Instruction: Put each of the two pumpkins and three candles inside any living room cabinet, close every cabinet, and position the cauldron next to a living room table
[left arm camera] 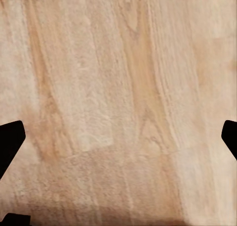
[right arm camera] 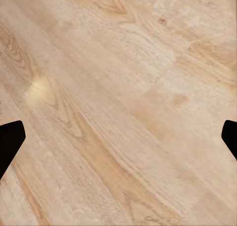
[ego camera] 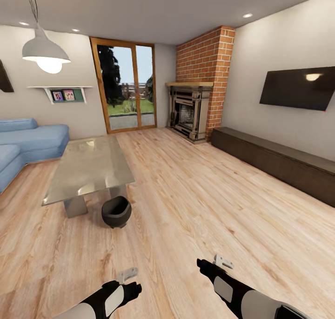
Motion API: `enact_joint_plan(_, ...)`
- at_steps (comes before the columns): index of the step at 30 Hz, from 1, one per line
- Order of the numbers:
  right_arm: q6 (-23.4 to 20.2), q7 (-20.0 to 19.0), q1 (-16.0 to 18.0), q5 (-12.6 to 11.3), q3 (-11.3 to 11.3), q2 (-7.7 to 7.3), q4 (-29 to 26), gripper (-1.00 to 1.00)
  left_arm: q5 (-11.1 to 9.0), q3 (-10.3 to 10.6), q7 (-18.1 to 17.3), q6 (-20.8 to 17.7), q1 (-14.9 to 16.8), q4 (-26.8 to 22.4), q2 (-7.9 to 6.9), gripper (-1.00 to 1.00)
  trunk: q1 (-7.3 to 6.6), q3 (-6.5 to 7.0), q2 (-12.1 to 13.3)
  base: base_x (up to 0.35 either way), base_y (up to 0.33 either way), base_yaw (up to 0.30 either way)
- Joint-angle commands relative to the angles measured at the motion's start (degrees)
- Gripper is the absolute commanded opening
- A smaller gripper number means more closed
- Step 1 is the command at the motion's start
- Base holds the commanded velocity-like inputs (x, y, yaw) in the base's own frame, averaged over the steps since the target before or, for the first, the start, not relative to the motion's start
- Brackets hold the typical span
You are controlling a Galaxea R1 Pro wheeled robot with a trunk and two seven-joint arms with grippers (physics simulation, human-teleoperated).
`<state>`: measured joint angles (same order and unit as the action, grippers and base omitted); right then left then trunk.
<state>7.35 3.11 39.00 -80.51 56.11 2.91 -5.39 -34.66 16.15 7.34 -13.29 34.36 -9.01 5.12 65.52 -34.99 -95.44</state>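
Note:
The black cauldron [ego camera: 116, 212] stands on the wood floor, touching or nearly touching the near corner of the glass-topped table [ego camera: 88, 167]. The long dark-brown cabinet [ego camera: 274, 160] runs along the right wall, and its fronts look shut. Pumpkins and candles are out of view. My left arm [ego camera: 114, 298] and right arm [ego camera: 228, 286] hang low at the near edge, well short of the cauldron. In the wrist views, the left gripper [left arm camera: 118, 137] and the right gripper [right arm camera: 118, 137] are both open over bare floorboards, holding nothing.
A blue sofa [ego camera: 28, 142] sits left of the table. A fireplace [ego camera: 188, 111] in a brick chimney fills the far corner beside a glass door [ego camera: 125, 88]. A TV [ego camera: 298, 88] hangs above the cabinet. Wide wood floor [ego camera: 195, 202] lies between table and cabinet.

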Motion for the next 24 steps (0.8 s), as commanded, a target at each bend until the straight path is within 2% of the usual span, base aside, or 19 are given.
enact_joint_plan(1, 0.34, 0.32, 0.03, -0.44, 0.49, -0.01, -0.07, 1.00, -0.60, 0.48, 0.39, -0.19, 0.01, -0.14, -0.04, 1.00, -0.23, 0.13, 0.39, 0.002, 0.000, 0.000)
enact_joint_plan(14, 1.31, 0.28, -0.69, 0.13, 0.63, -0.01, -0.06, 1.00, -0.88, 0.33, 0.48, 0.07, 0.01, -0.13, -0.45, 1.00, -3.09, 2.46, 5.60, 0.000, 0.000, 0.000)
enact_joint_plan(19, 1.45, 0.30, -0.84, 0.09, 0.67, -0.03, -0.06, 1.00, -0.79, 0.51, 0.49, 0.10, 0.01, 0.09, 0.10, 1.00, -4.19, 3.36, 7.61, 0.000, 0.000, 0.000)
enact_joint_plan(24, 1.49, 0.63, -0.90, 0.02, 0.66, -0.07, 0.01, 1.00, -0.68, 0.53, 0.49, 0.09, 0.01, 0.17, -0.01, 1.00, -5.28, 4.26, 9.61, 0.000, 0.000, 0.000)
